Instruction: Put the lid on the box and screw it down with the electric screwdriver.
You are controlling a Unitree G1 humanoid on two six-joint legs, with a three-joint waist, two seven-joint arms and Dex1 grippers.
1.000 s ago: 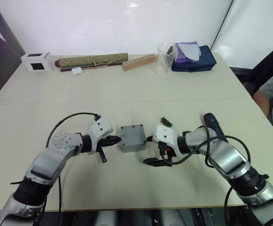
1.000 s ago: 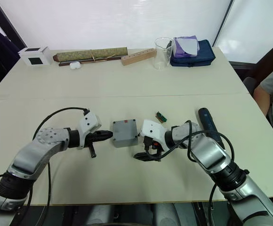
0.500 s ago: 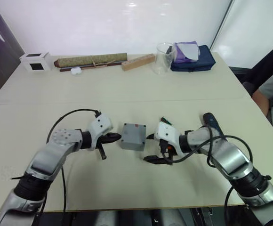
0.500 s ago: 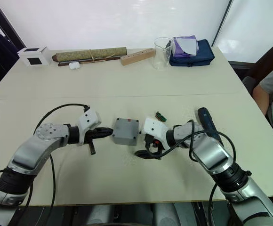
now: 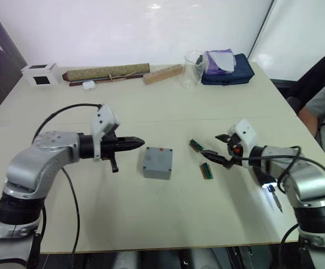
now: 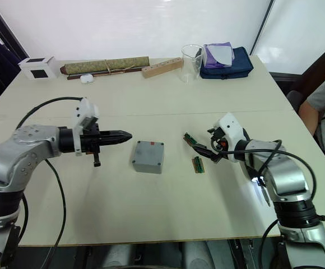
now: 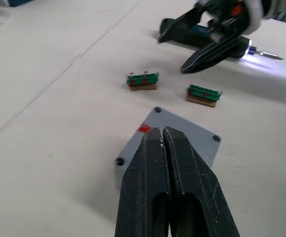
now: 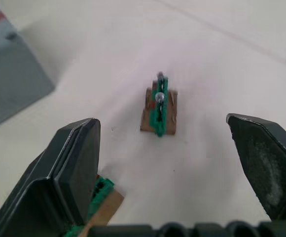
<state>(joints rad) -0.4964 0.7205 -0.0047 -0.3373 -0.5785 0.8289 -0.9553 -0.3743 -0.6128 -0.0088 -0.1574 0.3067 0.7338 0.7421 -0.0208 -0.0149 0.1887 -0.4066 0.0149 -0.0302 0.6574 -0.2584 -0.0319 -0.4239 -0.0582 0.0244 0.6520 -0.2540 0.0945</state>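
Centrally on the table sits the box (image 5: 157,162), the lid (image 7: 168,132) on top, red mark at 12 o'clock. Left gripper (image 5: 142,141) clenched empty; right gripper (image 5: 213,148) spread wide. Electric screwdriver (image 5: 267,184) at 3 o'clock, its tip lit.

Silver-grey arms, white wrist housings, black cables, black fingers (image 7: 170,187).

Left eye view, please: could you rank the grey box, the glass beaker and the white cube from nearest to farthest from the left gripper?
1. The box, with its lid on, just beyond the left gripper, toward the robot's right.
2. The glass beaker, far edge, right of centre.
3. The white cube, far-left corner of the table.
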